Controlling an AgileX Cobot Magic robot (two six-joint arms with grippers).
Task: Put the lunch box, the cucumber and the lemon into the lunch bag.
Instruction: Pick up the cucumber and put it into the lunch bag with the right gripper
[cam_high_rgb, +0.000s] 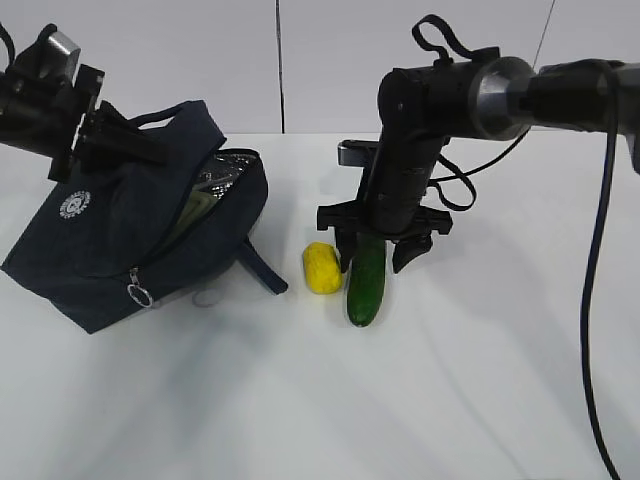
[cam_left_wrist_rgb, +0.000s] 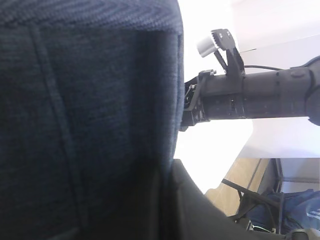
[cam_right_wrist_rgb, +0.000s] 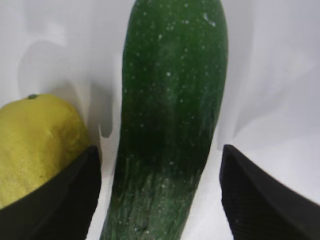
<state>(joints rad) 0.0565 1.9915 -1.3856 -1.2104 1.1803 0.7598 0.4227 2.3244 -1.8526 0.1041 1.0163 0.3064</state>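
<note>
You have bare table (cam_high_rgb: 450, 400) in front and to the right. The right gripper (cam_high_rgb: 378, 252) has its fingers wide, one on each side of the cucumber (cam_high_rgb: 365, 284). The lemon (cam_high_rgb: 322, 268) sits just beside the left finger, so that side is tight. The lunch bag (cam_high_rgb: 120, 250) fills the left, its mouth open toward the lemon.

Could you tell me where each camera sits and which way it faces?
Exterior: in front, slanting down at table, lunch bag, both arms.
Left wrist: pressed against the bag's fabric; right arm crosses behind.
Right wrist: looks down between open fingers at cucumber, lemon.
Shared: exterior and right wrist both show cucumber and lemon.
</note>
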